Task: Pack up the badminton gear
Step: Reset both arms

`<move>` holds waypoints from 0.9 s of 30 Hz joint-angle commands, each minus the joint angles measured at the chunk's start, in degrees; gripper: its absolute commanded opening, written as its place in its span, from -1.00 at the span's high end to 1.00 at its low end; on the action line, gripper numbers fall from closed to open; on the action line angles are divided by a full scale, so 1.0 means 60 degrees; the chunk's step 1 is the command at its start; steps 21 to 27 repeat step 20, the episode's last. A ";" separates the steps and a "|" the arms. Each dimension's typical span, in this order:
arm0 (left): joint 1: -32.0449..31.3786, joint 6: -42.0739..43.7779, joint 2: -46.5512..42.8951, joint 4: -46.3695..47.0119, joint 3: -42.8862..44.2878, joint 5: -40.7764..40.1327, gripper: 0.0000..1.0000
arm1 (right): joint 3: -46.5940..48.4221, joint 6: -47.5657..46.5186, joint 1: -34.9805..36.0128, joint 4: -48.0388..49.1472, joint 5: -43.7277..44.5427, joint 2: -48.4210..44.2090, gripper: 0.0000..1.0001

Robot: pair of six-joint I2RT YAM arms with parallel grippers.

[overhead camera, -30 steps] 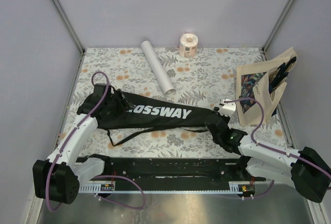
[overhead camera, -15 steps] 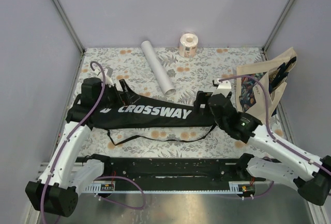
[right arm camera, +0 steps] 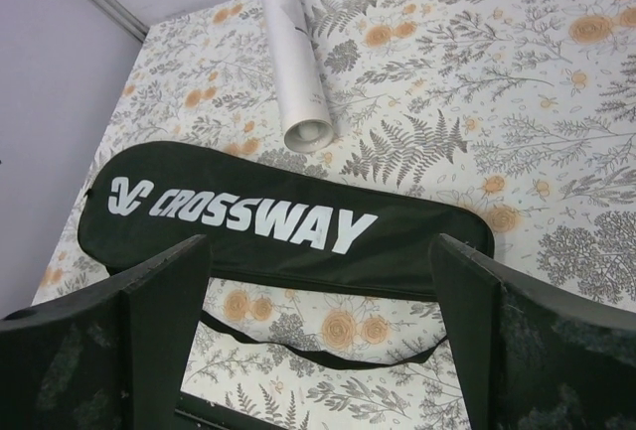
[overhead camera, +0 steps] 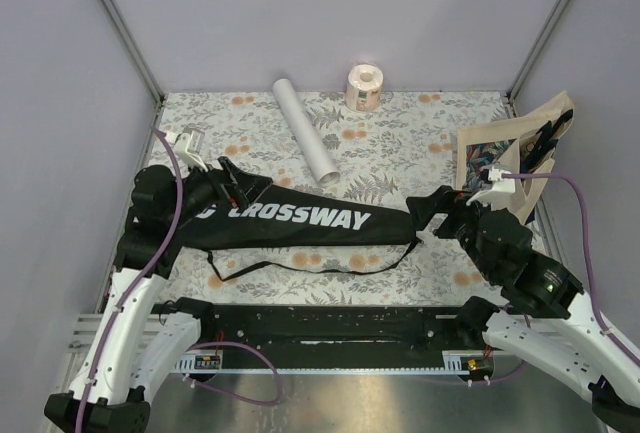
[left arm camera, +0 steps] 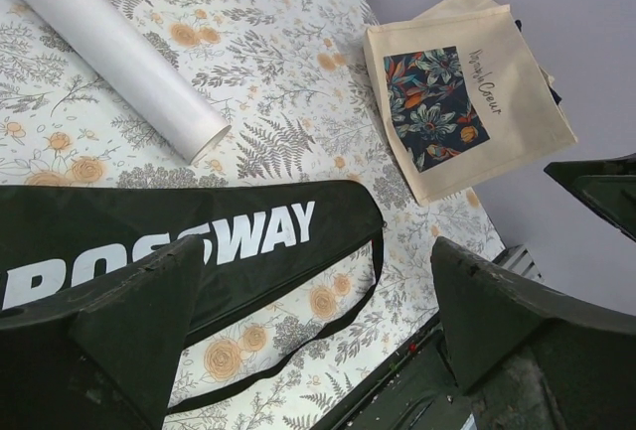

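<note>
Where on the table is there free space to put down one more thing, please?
The widest bare patch of the table lies between the white tube, the tote bag and the racket bag. A smaller one is in the far left corner, left of the tube. The near strip is crowded by the bag's strap.

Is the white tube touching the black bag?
Apart. In the left wrist view, flowery tablecloth shows between the white tube and the black bag.

The floral table (overhead camera: 430, 143) bears a racket bag (overhead camera: 300, 218), white tube (overhead camera: 305, 141), paper roll (overhead camera: 364, 86) and tote bag (overhead camera: 500, 148).
</note>
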 commanded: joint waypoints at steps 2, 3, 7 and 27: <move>-0.0007 -0.0281 -0.0594 0.0637 -0.0196 -0.0040 -0.98 | 0.0067 0.0173 -0.0018 -0.0275 -0.0079 -0.0019 -0.99; -0.0007 -0.0281 -0.0668 0.0579 -0.0167 -0.0100 -0.98 | 0.0067 0.0158 -0.0018 -0.0275 -0.0079 -0.0033 -0.99; -0.0007 -0.0120 -0.0800 0.0038 0.0023 -0.0188 -0.98 | 0.0082 0.0114 -0.0018 -0.0158 -0.0108 0.0040 -0.99; -0.0007 -0.0134 -0.0888 -0.0066 0.0126 -0.0291 -0.98 | 0.0082 0.0319 -0.0018 -0.0158 -0.0269 0.0216 -0.99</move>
